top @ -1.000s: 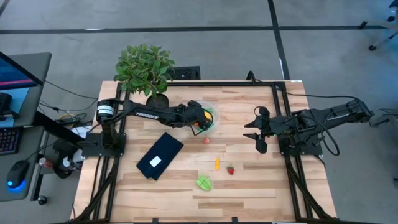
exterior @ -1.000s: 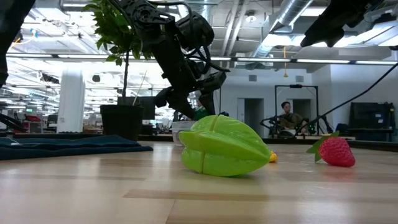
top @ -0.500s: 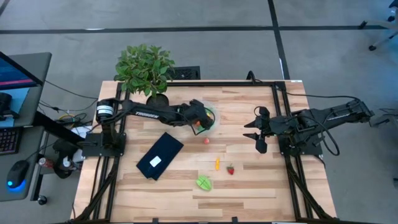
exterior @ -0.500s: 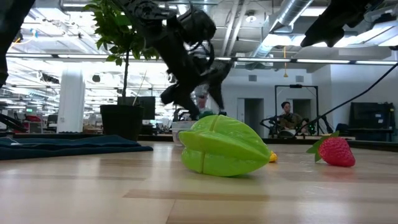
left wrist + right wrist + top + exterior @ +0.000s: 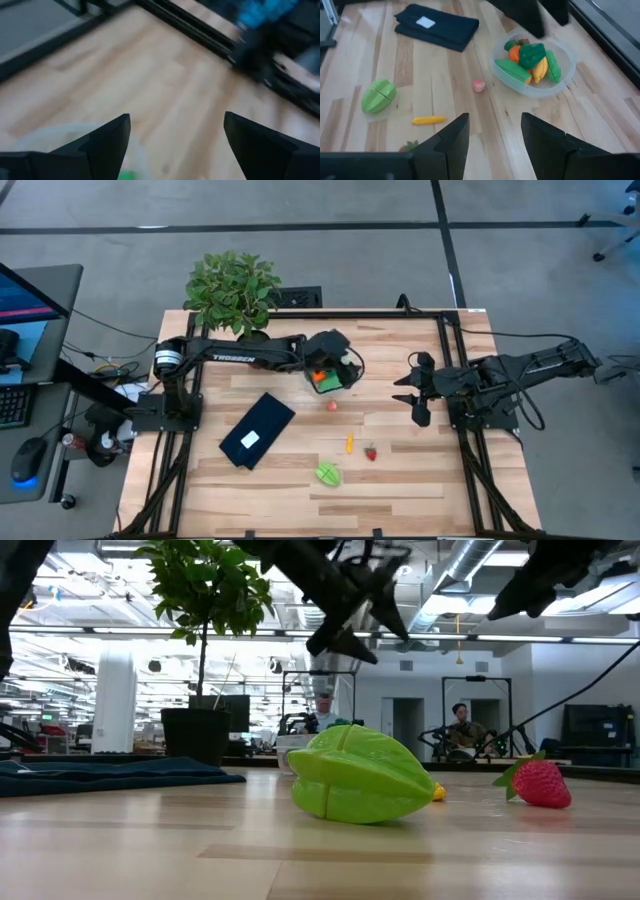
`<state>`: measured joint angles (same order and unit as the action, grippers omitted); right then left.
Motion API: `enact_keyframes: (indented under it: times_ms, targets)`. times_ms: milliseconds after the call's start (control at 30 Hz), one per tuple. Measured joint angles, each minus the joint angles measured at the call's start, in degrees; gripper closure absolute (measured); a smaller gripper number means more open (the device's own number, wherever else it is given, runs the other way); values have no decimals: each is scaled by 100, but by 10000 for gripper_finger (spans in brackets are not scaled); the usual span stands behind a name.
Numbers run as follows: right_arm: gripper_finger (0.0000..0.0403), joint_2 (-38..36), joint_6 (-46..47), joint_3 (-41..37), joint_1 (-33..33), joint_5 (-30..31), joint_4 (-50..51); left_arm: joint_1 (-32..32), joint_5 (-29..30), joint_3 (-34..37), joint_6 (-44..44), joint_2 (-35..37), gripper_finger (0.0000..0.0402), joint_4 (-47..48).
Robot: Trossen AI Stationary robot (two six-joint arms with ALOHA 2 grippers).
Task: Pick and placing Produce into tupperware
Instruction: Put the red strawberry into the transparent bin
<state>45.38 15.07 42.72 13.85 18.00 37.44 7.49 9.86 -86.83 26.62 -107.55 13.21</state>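
Overhead view: the left gripper [image 5: 343, 366] hangs over the small round clear plastic tupperware [image 5: 535, 89] at upper centre of the frame, its jaws spread wide and holding nothing; the left wrist view shows both dark fingers apart over bare wood with the container's pale rim just below them. The right gripper [image 5: 417, 392] waits at right of centre, well apart from all produce; its fingers stand apart in the right wrist view with nothing between them.

Contents of the tupperware, right wrist view: an orange carrot-like piece [image 5: 525, 53], a dark green leafy piece [image 5: 532, 52], a yellow banana [image 5: 541, 69], and a green oblong piece [image 5: 512, 69]; a further green piece lies at its far edge.

Pieces not yet placed, all on the light wooden table [image 5: 400, 470]: a small pink rounded fruit [image 5: 331, 406] nearest the container, just below it in the overhead frame; a slim yellow-orange piece [image 5: 349, 444] lower centre; a red strawberry [image 5: 371, 452] just beside it; a light green ridged star-fruit-like piece [image 5: 328, 474] lowest.

By these pictures the task appears a little over half done; four pieces remain.

Also present: a dark flat rectangle with a white label [image 5: 257, 430] at lower left; a leafy green potted plant [image 5: 232, 288] at upper left.
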Motion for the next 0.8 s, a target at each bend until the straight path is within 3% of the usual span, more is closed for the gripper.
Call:
enact_keyframes:
  times_ms: [167, 433, 600, 800]
  targets:
    - [230, -4, 5, -241, 0, -2, 95, -202, -635, -301, -246, 0, 91, 1283]
    - [230, -2, 592, -1042, 0, -133, -554, -798, -437, -300, -224, 0, 91, 3378]
    - [230, -2, 799, -1222, 4, -542, -1031, -1241, 120, -291, -271, 220, 91, 4198]
    - [230, -4, 1228, -1222, 4, -1008, -1092, -1684, 1660, -251, -324, 683, 91, 5631]
